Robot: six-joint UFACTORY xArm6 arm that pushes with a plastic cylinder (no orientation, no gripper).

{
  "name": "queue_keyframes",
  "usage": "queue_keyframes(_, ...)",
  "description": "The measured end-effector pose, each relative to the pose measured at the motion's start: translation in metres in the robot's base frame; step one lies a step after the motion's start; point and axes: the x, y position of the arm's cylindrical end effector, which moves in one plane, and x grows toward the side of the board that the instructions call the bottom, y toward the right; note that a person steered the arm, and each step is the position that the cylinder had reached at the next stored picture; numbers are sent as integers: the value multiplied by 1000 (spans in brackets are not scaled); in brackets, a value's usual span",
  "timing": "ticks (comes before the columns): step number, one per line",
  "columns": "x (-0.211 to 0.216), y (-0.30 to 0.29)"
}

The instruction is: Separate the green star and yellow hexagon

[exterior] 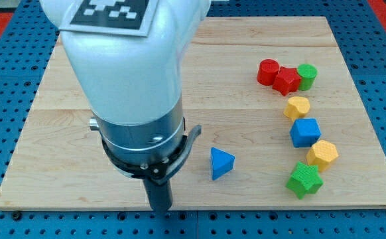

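The green star [304, 180] lies near the board's bottom right corner. A yellow hexagon [322, 154] sits just above it and to its right, touching it. My tip [160, 208] is at the board's bottom edge, left of centre, far to the left of both blocks. The blue triangle [221, 162] lies between my tip and the green star. The arm's white and black body hides the board's upper left part.
A blue cube [305, 132] touches the yellow hexagon from above. A second yellow block [297, 107] sits above the cube. A red cylinder [268, 72], a red star [286, 80] and a green cylinder [306, 77] cluster at the upper right. The wooden board [246, 199] lies on a blue pegboard.
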Motion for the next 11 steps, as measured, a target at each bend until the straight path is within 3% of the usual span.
queue_keyframes(1, 0, 31)
queue_keyframes(2, 0, 147)
queue_keyframes(4, -16, 218)
queue_keyframes(6, -15, 253)
queue_keyframes(7, -38, 283)
queue_keyframes(8, -72, 247)
queue_keyframes(9, -94, 152)
queue_keyframes(10, -71, 194)
queue_keyframes(11, -90, 247)
